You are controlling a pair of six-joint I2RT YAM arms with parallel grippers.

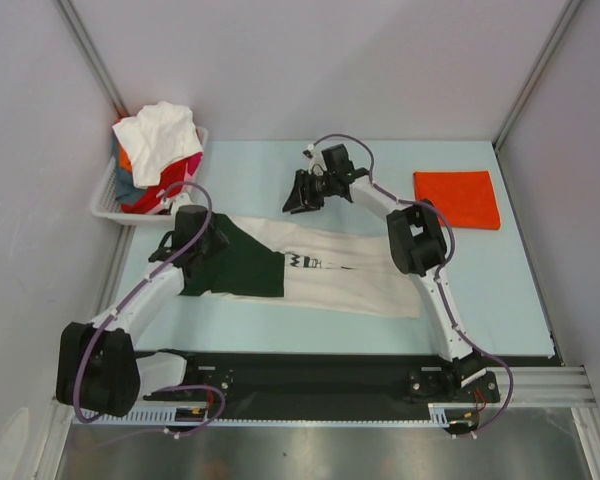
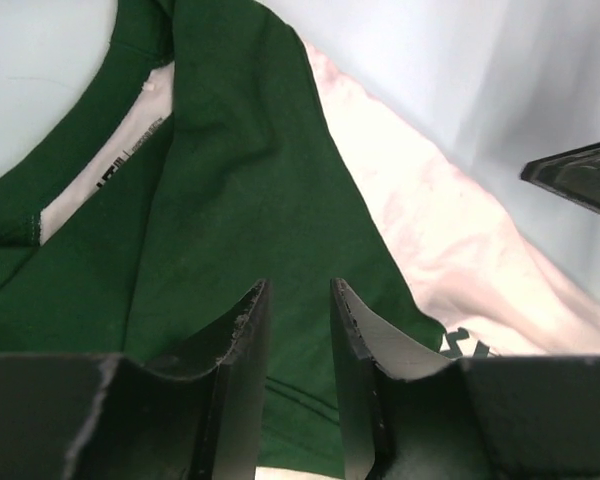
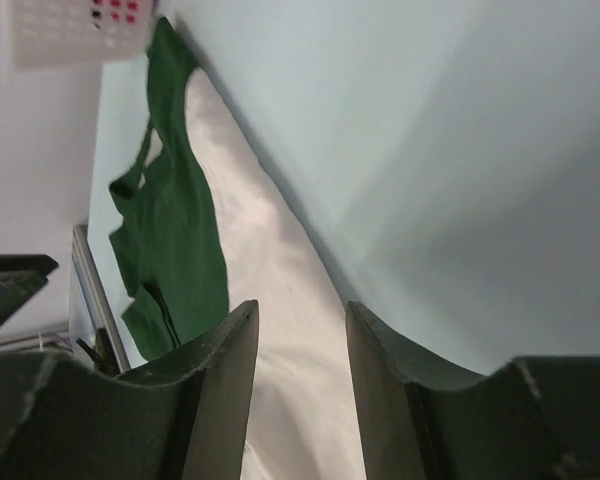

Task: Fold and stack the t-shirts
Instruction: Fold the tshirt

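Note:
A cream t-shirt [image 1: 350, 275] with dark green shoulders [image 1: 242, 265] and a small dark chest print lies spread across the table. My left gripper [image 1: 202, 250] hovers low over its green end. In the left wrist view its jaws [image 2: 298, 285] stand a little apart, with flat green cloth [image 2: 230, 200] showing through the gap. My right gripper [image 1: 302, 195] is low behind the shirt's far edge. It is open [image 3: 300, 308], with the cream cloth [image 3: 270, 260] below and nothing between the fingers. A folded orange-red t-shirt [image 1: 458, 198] lies at the back right.
A white slotted basket [image 1: 110, 200] stands at the back left, heaped with white, red and pink shirts [image 1: 160, 140]; its corner shows in the right wrist view [image 3: 70, 30]. Grey walls close in the left, back and right sides. A black rail runs along the near edge.

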